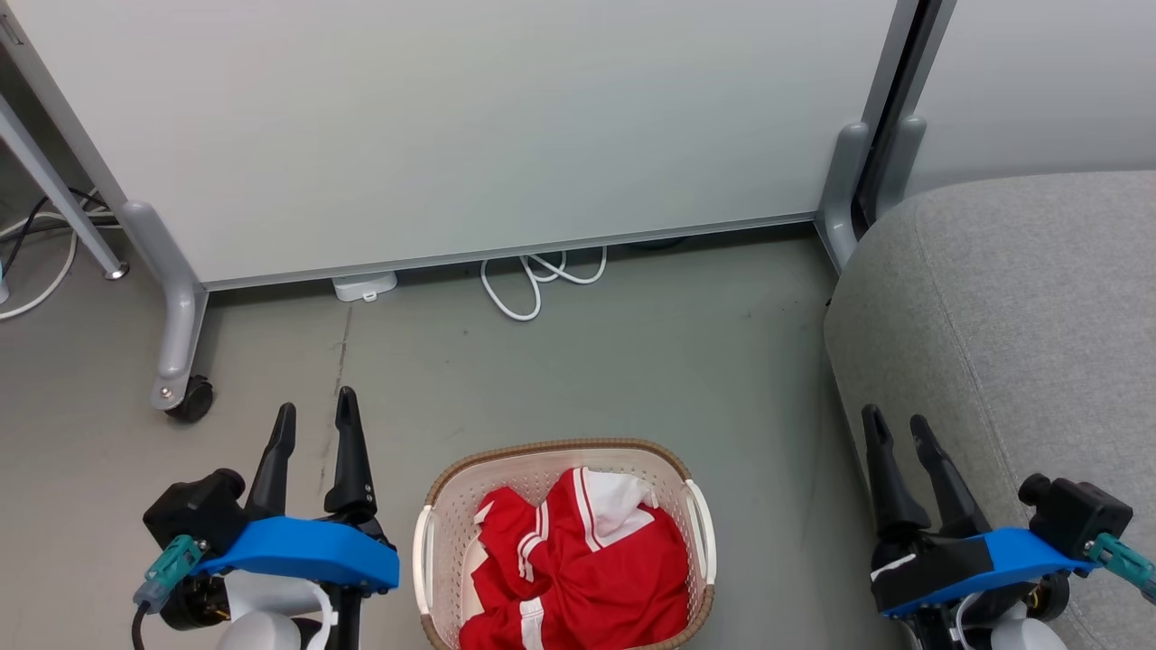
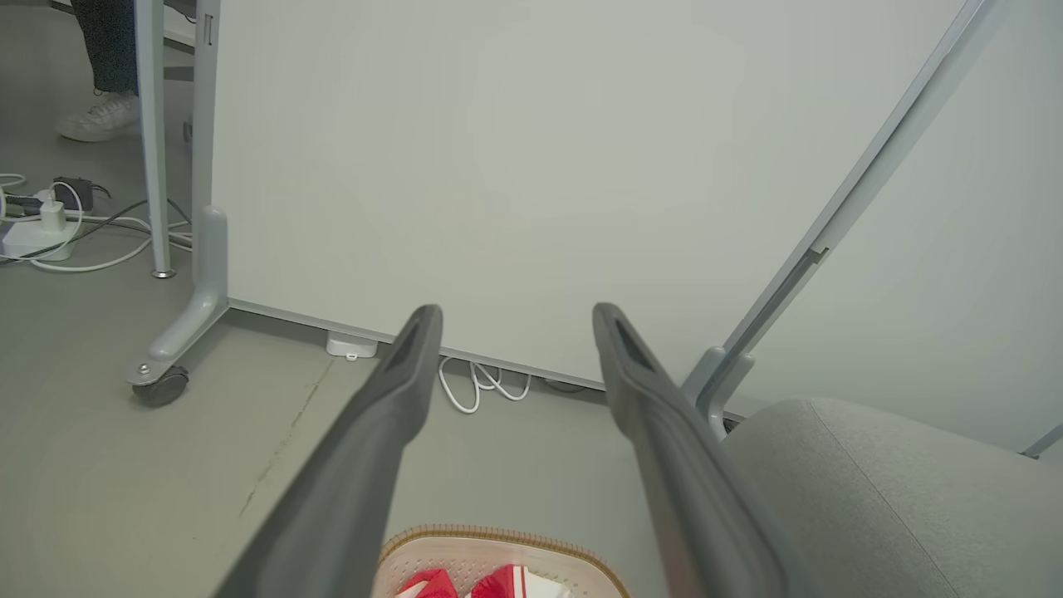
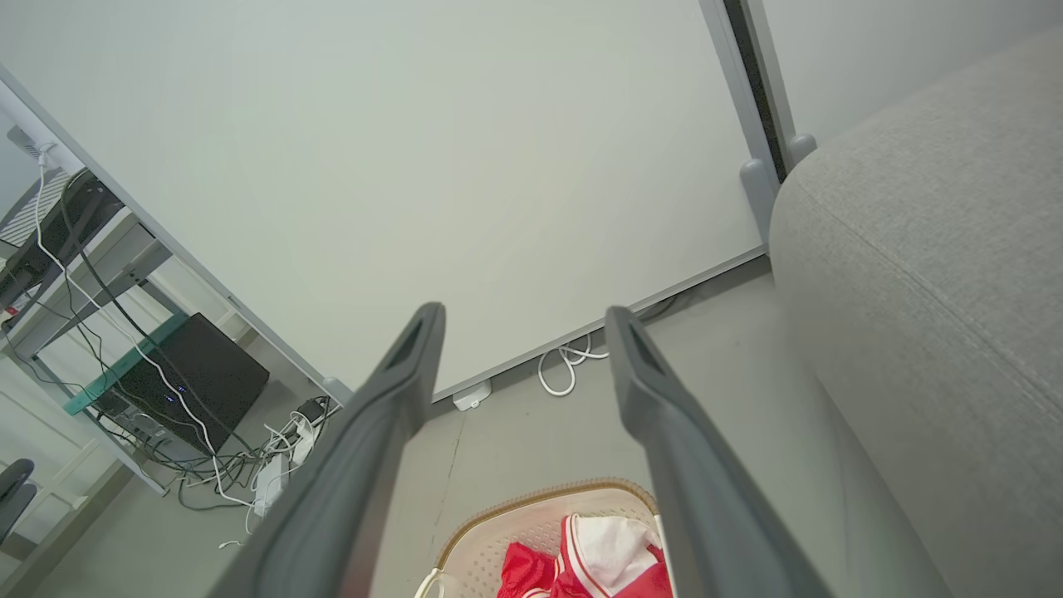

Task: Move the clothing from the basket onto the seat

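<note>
- Looking down, we see the basket [image 1: 560, 446] on the grey floor [image 1: 632, 361], with the clothing [image 1: 587, 569] bunched inside it, red with white stripes and a white panel.
- To the basket's left, our left gripper [image 1: 314, 404] hovers with its two fingers parted and nothing between them.
- To the basket's right, our right gripper [image 1: 896, 419] is likewise spread open and empty, close to the seat [image 1: 1020, 316].
- The seat, a grey cushion, lies right of the basket and apart from it.
- Beyond the basket stands a pale partition panel [image 1: 470, 126], with a white cable [image 1: 533, 280] looped at its foot.
</note>
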Tool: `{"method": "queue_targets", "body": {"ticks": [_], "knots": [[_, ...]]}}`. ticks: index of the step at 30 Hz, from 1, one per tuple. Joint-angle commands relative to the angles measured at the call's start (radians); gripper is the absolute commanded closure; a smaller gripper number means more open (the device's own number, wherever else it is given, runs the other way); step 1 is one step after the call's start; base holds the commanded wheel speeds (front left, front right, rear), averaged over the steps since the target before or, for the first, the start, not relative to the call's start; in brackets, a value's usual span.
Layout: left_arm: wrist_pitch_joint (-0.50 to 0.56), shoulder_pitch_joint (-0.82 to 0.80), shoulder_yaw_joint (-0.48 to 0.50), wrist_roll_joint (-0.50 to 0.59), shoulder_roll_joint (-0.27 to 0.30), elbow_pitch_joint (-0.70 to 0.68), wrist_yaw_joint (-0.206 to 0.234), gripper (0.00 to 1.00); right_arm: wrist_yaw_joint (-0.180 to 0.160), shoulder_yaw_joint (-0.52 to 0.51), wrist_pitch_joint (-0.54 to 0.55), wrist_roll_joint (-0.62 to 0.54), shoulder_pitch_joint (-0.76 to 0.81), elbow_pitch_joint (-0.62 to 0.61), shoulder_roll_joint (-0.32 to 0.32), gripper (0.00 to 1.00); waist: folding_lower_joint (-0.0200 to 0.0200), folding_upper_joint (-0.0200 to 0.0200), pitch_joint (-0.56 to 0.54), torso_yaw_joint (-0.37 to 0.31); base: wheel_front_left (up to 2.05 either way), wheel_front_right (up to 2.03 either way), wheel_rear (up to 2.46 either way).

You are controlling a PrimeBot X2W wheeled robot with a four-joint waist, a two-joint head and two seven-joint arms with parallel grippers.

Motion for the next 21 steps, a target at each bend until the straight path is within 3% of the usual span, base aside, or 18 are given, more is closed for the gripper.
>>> {"method": "queue_targets", "body": {"ticks": [1, 21], "knots": [[-0.009, -0.023, -0.008, 0.028, 0.008, -0.005, 0.004, 0.0, 0.002, 0.004, -0.009, -0.029, -0.021, -0.009, -0.007, 0.0, 0.0, 0.0, 0.001, 0.0, 0.0, 0.0, 0.0], [-0.057, -0.032, -0.045, 0.213, 0.007, 0.016, -0.007, 0.0, 0.002, 0.025, -0.057, -0.219, -0.027, 0.023, -0.008, 0.0, 0.0, 0.0, 0.009, 0.005, 0.0, 0.0, 0.0]]}}
